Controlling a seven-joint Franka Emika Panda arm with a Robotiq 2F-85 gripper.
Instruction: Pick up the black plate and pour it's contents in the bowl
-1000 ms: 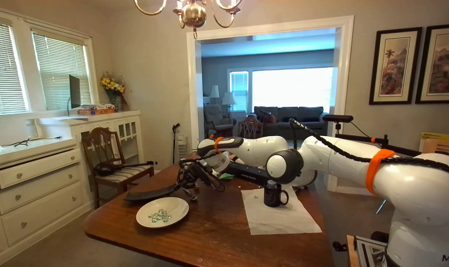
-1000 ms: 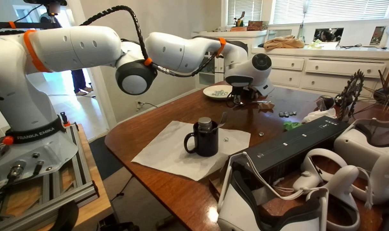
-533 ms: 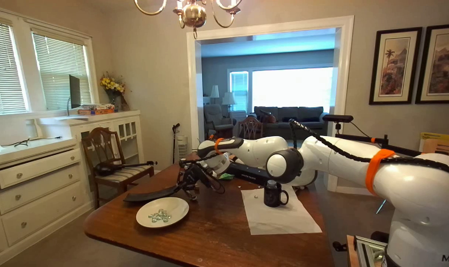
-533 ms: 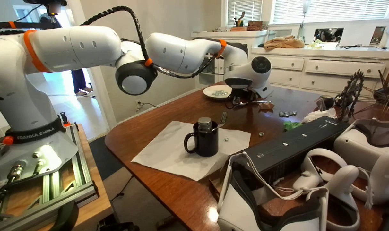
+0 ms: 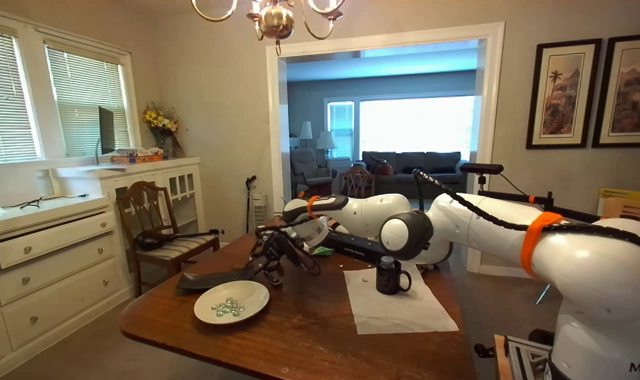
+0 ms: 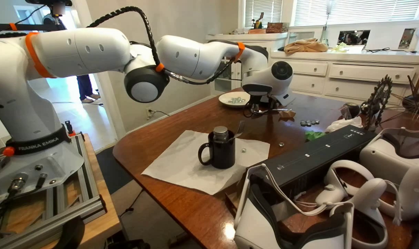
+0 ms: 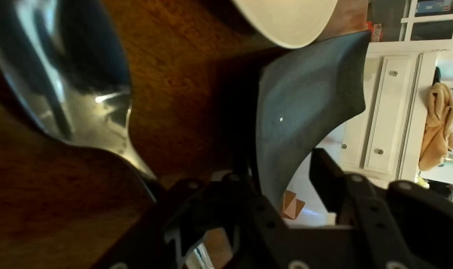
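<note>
Black plate (image 7: 301, 97) looks bare | beads (image 5: 228, 306) in bowl (image 5: 255, 302): pour likely done | gripper (image 7: 280, 162) unclenched, astride plate | remaining: withdrawal, probably

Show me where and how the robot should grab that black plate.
Probably the end nearest the gripper, coming in lengthwise: the black plate is long and thin, that end appears to lie between the open jaws, and the white dish sits close along one long side.
</note>
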